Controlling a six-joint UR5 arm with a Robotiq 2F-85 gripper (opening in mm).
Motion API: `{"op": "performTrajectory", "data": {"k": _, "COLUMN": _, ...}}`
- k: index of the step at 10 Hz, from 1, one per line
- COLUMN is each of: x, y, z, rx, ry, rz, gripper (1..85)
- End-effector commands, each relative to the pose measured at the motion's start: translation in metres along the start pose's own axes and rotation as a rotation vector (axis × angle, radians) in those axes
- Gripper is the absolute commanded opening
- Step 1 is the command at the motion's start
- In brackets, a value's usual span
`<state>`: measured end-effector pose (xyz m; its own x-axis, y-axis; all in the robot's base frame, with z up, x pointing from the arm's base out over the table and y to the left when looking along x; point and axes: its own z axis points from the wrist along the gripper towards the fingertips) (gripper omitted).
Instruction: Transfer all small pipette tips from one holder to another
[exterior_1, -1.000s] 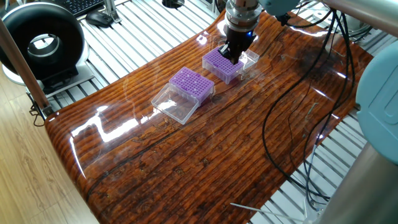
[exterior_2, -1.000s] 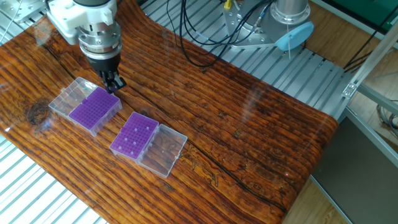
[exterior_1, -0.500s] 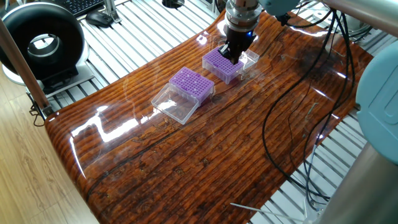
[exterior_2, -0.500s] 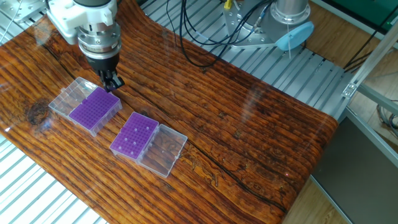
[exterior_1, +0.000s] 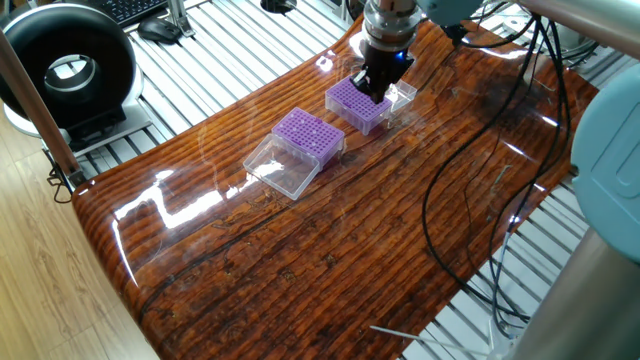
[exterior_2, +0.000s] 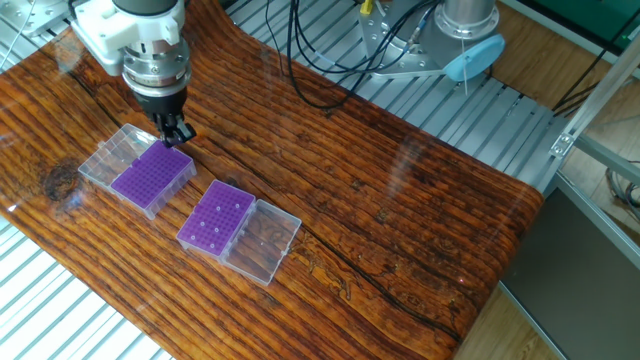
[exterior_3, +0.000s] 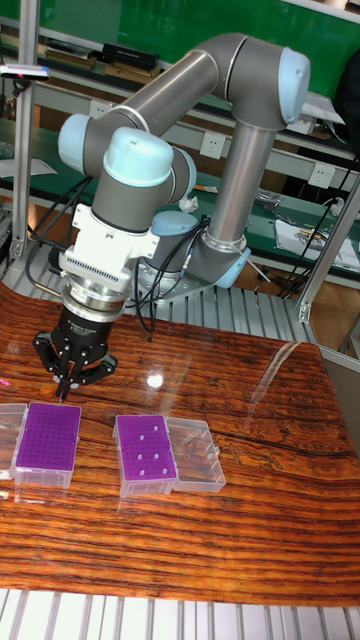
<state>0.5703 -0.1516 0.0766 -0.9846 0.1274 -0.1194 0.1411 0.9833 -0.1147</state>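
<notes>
Above the far edge of the empty box (exterior_2: 152, 176), the gripper (exterior_2: 176, 133) points straight down, its dark fingers (exterior_3: 66, 383) drawn close together; whether they pinch a tip cannot be told. The empty box has a dense grid of small holes in its purple top, with its clear lid (exterior_2: 113, 155) open flat on the side away from the other box. Near the empty box, apart from it, lies the second box (exterior_2: 216, 217), its purple top showing only a few pale tips (exterior_3: 146, 448); its clear lid (exterior_2: 262, 240) lies open on the side away from the empty box. Both stand on the glossy wooden table (exterior_2: 400, 200).
</notes>
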Motion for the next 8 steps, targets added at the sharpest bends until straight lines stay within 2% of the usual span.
{"op": "performTrajectory", "data": {"k": 1, "x": -0.004, "y": -0.003, "z": 0.002, "rx": -0.003, "ry": 0.0, "rz": -0.012, "gripper": 1.0}}
{"op": "performTrajectory", "data": {"k": 3, "x": -0.006, "y": -0.006, "z": 0.002, "rx": 0.0, "ry": 0.0, "rz": -0.023, "gripper": 1.0}}
{"op": "performTrajectory", "data": {"k": 4, "x": -0.008, "y": -0.011, "z": 0.002, "rx": 0.021, "ry": -0.007, "rz": -0.05, "gripper": 1.0}}
{"op": "performTrajectory", "data": {"k": 5, "x": -0.008, "y": -0.01, "z": 0.003, "rx": 0.015, "ry": -0.005, "rz": -0.044, "gripper": 1.0}}
{"op": "performTrajectory", "data": {"k": 6, "x": -0.01, "y": -0.015, "z": 0.003, "rx": 0.028, "ry": -0.012, "rz": -0.069, "gripper": 1.0}}
{"op": "performTrajectory", "data": {"k": 8, "x": -0.011, "y": -0.017, "z": 0.005, "rx": 0.018, "ry": -0.017, "rz": -0.073, "gripper": 1.0}}
